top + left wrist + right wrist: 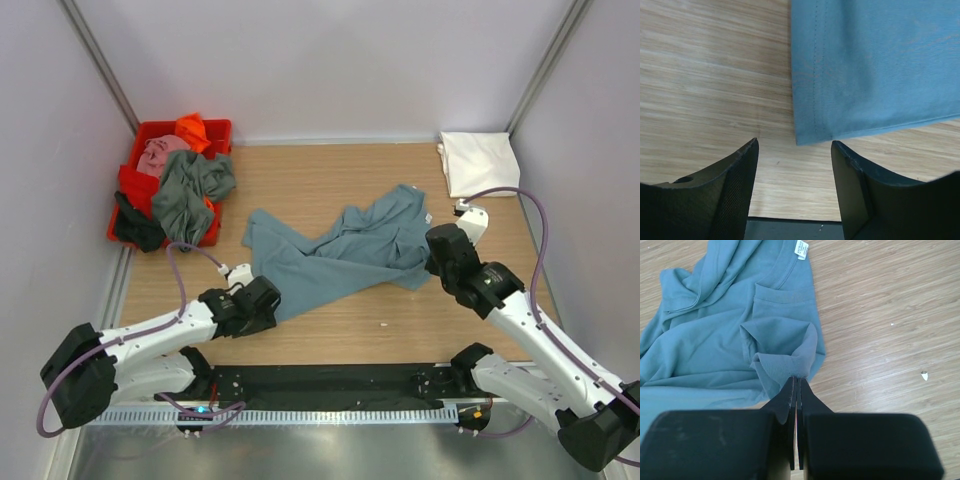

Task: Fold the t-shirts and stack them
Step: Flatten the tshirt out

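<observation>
Where the teal shirt [345,255] lies crumpled and half spread on the bench [330,175], the right hand [796,381] is clamped on a pinch of its cloth at the shirt's right edge, fingers pressed flat together with a small fold bunched up at their tips. The white label [801,248] sits at the collar, on the same side of the shirt as that hand. At the shirt's near left corner the left hand [795,147] stands open, its fingers spread low over bare wood; the hemmed corner reaches just to the mouth of the gap, and neither finger touches the cloth. Beyond the teal shirt and to its right, well apart, a white shirt [478,162] lies folded flat. Beyond it to the left, also well apart, a red tub [128,185] holds a heap: a grey-green shirt [190,190] spills over the rim nearest the teal shirt, with a pink shirt [160,152] and an orange shirt [192,130] behind it.
</observation>
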`<state>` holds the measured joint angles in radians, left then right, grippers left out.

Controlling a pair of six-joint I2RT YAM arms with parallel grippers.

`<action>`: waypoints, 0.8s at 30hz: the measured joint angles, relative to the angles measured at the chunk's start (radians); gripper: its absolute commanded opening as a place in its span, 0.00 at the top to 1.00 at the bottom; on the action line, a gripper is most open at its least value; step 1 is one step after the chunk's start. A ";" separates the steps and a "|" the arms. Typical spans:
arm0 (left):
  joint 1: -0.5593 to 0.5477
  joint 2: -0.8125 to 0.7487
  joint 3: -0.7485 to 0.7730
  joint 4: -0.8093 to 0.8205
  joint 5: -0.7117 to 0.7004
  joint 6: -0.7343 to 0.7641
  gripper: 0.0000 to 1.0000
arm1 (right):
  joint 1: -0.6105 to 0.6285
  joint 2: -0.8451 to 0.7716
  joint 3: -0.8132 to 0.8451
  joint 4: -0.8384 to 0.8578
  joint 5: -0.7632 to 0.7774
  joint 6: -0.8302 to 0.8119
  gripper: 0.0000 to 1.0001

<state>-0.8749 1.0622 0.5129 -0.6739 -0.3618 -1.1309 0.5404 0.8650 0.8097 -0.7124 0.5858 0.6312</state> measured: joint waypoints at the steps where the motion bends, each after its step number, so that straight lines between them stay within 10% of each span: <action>1: 0.000 0.009 -0.009 0.012 0.005 -0.003 0.40 | 0.000 0.000 -0.001 0.001 -0.002 0.000 0.99; 10: 0.000 0.042 -0.025 0.118 -0.001 -0.011 0.48 | 0.000 0.006 -0.010 0.009 -0.006 0.000 0.99; 13: 0.000 0.072 -0.016 0.153 -0.009 -0.010 0.62 | 0.000 0.006 -0.014 0.009 -0.005 0.000 0.99; 16: 0.000 0.106 -0.008 0.183 -0.013 -0.006 1.00 | 0.000 0.006 -0.017 0.009 -0.005 0.000 0.99; 24: -0.014 0.077 0.152 0.003 -0.032 0.058 1.00 | -0.002 0.015 0.014 -0.018 0.001 -0.022 0.99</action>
<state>-0.8886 1.1397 0.6651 -0.6708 -0.3939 -1.0733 0.5388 0.8799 0.8234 -0.7307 0.5865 0.6090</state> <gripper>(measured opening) 0.008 0.026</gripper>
